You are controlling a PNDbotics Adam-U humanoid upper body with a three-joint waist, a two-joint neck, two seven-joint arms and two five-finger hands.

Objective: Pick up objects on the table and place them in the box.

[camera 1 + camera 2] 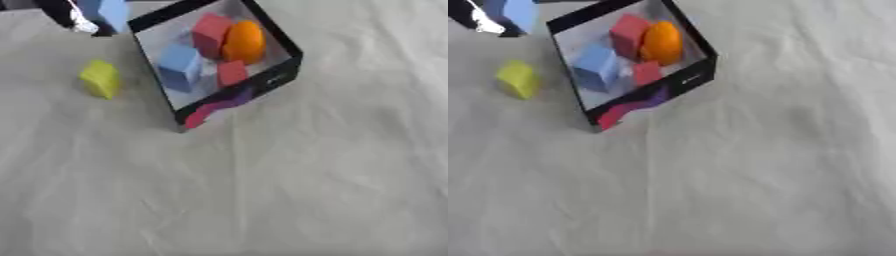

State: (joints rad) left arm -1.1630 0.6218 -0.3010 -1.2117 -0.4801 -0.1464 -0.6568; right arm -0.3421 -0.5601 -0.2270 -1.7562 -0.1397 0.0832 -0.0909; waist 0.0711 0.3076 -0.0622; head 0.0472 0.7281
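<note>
left hand [74, 17] at top-left corner with a light blue block [112, 12]; grip can't be confirmed. yellow block [101, 78] on cloth [306, 190], left of box [282, 75].

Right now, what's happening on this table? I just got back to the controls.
The black-rimmed box already holds two red blocks, a blue block and an orange rounded piece. A yellow block sits on the white cloth to the box's left, apart from it. At the top left corner a dark arm part shows beside something light blue; whether it is held cannot be told.
</note>
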